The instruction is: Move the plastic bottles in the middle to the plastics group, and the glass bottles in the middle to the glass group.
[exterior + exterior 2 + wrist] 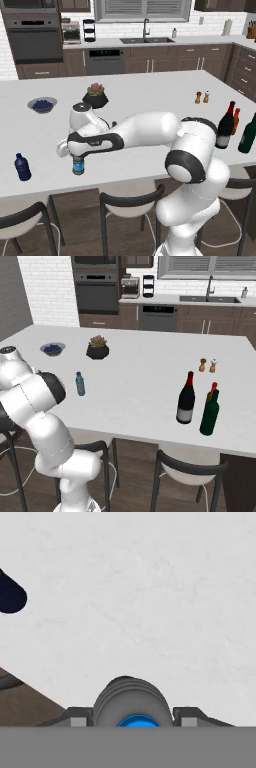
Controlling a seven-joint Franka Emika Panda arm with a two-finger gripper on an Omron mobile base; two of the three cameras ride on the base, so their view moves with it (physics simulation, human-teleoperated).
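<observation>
The gripper (132,722) stands with its jaws partly closed on either side of a plastic water bottle (131,704), seen top-down in the hand view with its blue cap between the two finger tips (77,718). The jaws appear to have hold of it at the shoulder. In the left base view that bottle (78,165) hangs below the hand, at or just above the counter (150,95).

Judgement: the bottle is light, thin-walled and smooth; it will yield under a hard squeeze and may slip or swing if gripped high. A hold around the middle of the body is firmest.

Off to one side of the jaws stands the navy-blue bottle (22,167), the plastics group.
</observation>
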